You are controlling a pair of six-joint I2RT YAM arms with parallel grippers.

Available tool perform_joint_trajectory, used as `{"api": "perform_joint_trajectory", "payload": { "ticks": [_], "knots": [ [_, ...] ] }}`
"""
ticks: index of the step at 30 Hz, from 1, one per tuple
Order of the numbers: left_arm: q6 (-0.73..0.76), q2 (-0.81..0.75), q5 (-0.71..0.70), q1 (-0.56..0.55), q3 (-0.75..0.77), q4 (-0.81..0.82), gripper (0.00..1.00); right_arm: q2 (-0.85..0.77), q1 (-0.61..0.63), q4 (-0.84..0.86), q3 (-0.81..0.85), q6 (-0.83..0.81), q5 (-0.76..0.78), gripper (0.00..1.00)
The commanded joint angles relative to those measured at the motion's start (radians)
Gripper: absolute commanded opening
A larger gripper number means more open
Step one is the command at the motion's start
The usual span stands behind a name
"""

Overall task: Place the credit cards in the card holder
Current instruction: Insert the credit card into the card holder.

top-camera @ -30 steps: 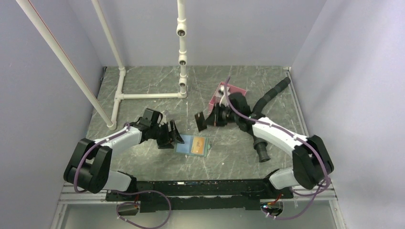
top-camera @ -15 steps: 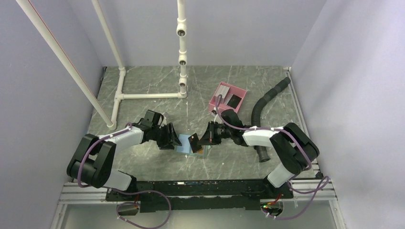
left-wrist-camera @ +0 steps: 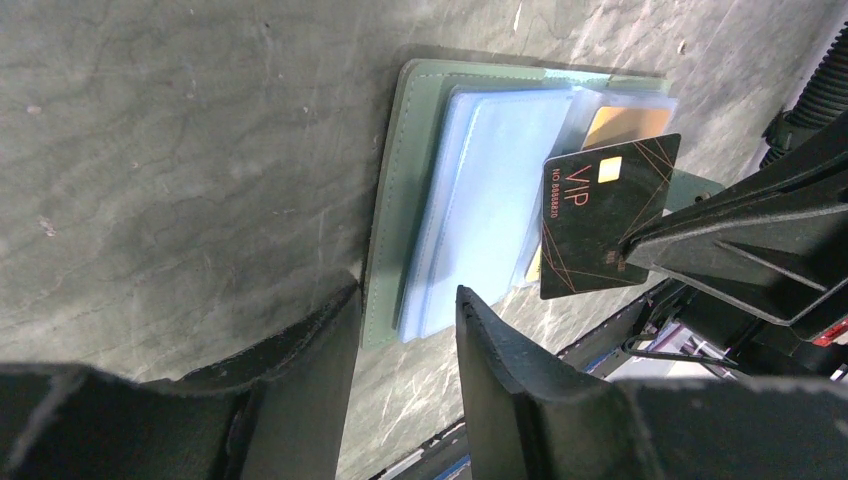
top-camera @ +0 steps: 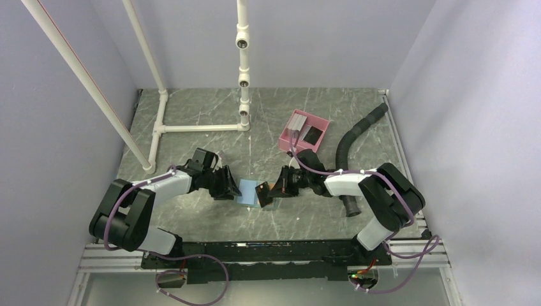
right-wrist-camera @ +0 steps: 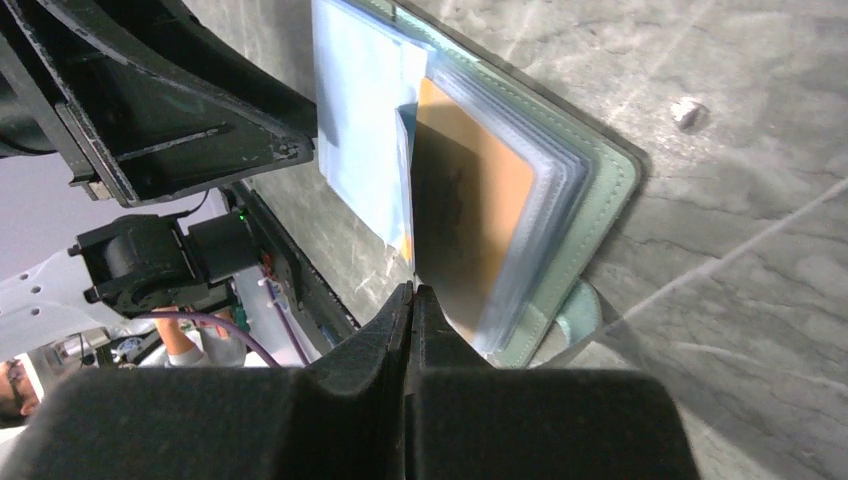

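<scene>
The card holder (left-wrist-camera: 388, 190) lies open on the table, grey-green cover down and light blue sleeves (left-wrist-camera: 490, 190) up. A tan-orange credit card (right-wrist-camera: 475, 190) sits inside one sleeve. My right gripper (right-wrist-camera: 412, 290) is shut on a black credit card (left-wrist-camera: 605, 215) marked VIP, held on edge over the holder's right half (top-camera: 261, 193). My left gripper (left-wrist-camera: 405, 295) stands open at the holder's left end, its jaws either side of the near corner with a gap showing. In the top view it is at the holder's left edge (top-camera: 228, 185).
A pink tray (top-camera: 295, 119) with more cards stands behind the right arm. A black ribbed hose (top-camera: 354, 135) curves along the right side. A white pipe frame (top-camera: 198, 128) stands at the back left. The holder's snap tab (right-wrist-camera: 578, 318) sticks out on the right.
My right arm has come down and left from near the pink tray, bringing the black card over the holder. The left gripper's jaws have narrowed at the holder's left end.
</scene>
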Motion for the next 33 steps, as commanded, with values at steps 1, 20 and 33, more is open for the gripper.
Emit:
{"api": "perform_joint_trajectory", "payload": {
  "ticks": [1, 20, 33],
  "knots": [
    [0.01, 0.012, -0.045, 0.0, -0.024, -0.014, 0.47, -0.017, -0.013, -0.02, -0.015, 0.011, 0.028, 0.0],
    [-0.002, -0.014, -0.029, 0.0, -0.04, -0.014, 0.46, 0.074, -0.027, 0.035, 0.003, 0.038, 0.011, 0.0],
    [-0.016, -0.003, -0.012, 0.0, -0.062, 0.014, 0.41, 0.146, -0.026, 0.154, 0.035, 0.065, 0.018, 0.0]
  ]
}}
